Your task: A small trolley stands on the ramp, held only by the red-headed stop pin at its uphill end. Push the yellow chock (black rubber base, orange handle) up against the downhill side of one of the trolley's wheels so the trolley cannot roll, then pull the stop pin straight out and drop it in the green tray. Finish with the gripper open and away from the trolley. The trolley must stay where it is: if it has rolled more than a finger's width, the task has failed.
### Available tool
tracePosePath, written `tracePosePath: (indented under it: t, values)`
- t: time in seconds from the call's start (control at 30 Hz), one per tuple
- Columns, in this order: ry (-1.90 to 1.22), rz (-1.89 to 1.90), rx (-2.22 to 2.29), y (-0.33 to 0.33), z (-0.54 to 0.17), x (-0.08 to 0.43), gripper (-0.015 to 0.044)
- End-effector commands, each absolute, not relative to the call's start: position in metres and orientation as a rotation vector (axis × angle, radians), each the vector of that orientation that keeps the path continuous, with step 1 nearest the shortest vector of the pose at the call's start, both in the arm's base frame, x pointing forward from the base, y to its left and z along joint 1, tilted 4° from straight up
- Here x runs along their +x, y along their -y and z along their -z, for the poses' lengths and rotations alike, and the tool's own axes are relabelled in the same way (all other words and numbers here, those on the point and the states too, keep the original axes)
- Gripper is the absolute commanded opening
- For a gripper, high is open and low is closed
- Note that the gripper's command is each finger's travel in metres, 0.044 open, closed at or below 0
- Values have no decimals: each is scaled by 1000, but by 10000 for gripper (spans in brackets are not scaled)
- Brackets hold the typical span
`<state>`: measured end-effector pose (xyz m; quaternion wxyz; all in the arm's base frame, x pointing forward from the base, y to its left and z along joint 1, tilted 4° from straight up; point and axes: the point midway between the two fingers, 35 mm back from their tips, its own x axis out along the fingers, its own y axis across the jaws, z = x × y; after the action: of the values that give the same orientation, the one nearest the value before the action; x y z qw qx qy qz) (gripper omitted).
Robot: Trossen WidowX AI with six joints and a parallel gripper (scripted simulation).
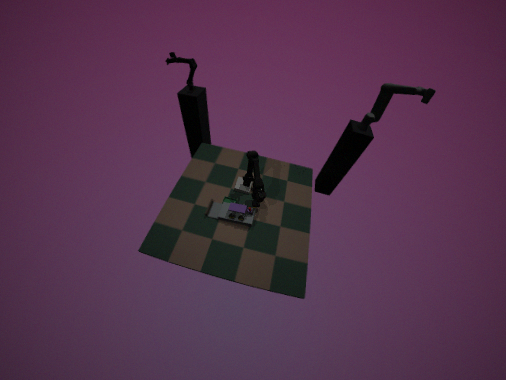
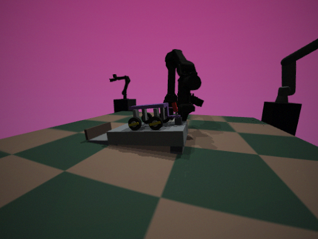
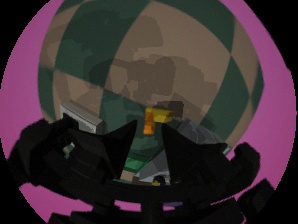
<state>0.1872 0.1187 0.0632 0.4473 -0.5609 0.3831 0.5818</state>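
The purple-decked trolley (image 1: 237, 207) (image 2: 148, 106) stands on the grey ramp (image 1: 214, 210) (image 2: 144, 138), its wheels on the ramp's top. The red-headed stop pin (image 2: 175, 107) stands upright, slightly tilted, at the uphill end. The yellow chock (image 3: 162, 116) is beside the ramp on the arm's side, its orange handle showing between the fingertips in the wrist view. My gripper (image 3: 149, 124) (image 1: 256, 204) is partly open, low beside the uphill end, not closed on the handle. The green tray (image 1: 228, 200) (image 3: 134, 163) lies on the arm's side of the ramp. The ramp hides the chock in the exterior view.
A brown stop board (image 2: 98, 131) stands across the ramp's low end. A pale block (image 1: 242, 186) (image 3: 82, 119) lies at my arm's base. Two other arms stand on dark pillars (image 1: 195, 117) (image 1: 345, 157) beyond the checkered floor's edges.
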Motion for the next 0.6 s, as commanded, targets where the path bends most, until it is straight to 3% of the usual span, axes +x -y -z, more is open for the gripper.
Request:
tracePosePath:
  t: [0.0,0.5,0.57]
  values:
    - [-959,-1436,-1388,-118,-58,187,190]
    - [-959,-1436,-1388,-120,-38,187,190]
    - [-948,-1440,-1388,-121,-41,188,138]
